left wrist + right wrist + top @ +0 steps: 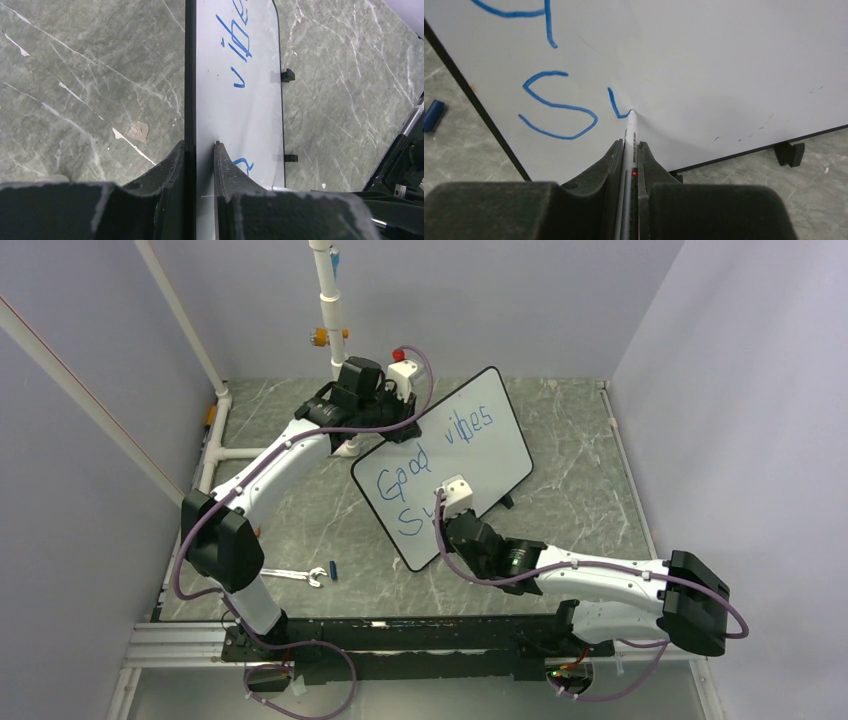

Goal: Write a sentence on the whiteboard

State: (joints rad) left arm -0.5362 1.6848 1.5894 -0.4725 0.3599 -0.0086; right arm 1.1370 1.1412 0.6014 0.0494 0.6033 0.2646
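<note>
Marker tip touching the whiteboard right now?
Touching. Right wrist view: the marker, held in the right gripper, has its tip on the whiteboard at the end of a blue stroke, with no gap.

- The whiteboard (485, 450) stands propped near the middle of the worktop (580, 490), with one corner toward the near left.
- The left claw (200, 146) sits at the board's far-left edge, one finger before the board and one behind it, clamped on it.
- The sentence (403, 478) lies on the board's face, with a second line starting beneath the first.
- The right claw (630, 144) is in front of the board and grips a marker (630, 130), whose tip touches the end of that second line.
- A wrench (297, 574) lies on the worktop left of the board, with a cap (332, 570) just right of it.
- A pipe (327, 310) stands upright behind the board.
</note>
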